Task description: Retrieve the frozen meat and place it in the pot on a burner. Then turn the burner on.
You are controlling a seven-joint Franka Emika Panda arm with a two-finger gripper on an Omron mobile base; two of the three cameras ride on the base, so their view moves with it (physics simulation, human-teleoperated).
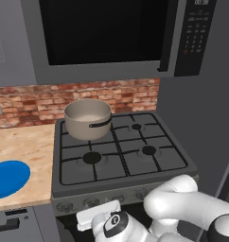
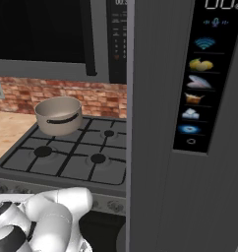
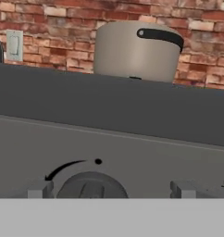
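Hand view looks level at the stove front, a knob (image 3: 91, 185) between the spread fingertips (image 3: 40, 190) of the gripper (image 3: 111, 190), empty, apparently touching nothing. Left base view adds the pot (image 1: 87, 118) on the rear-left burner and a blue plate (image 1: 7, 178).

One pot (image 1: 87, 118); one blue plate (image 1: 7, 178); four burners (image 1: 92, 157).
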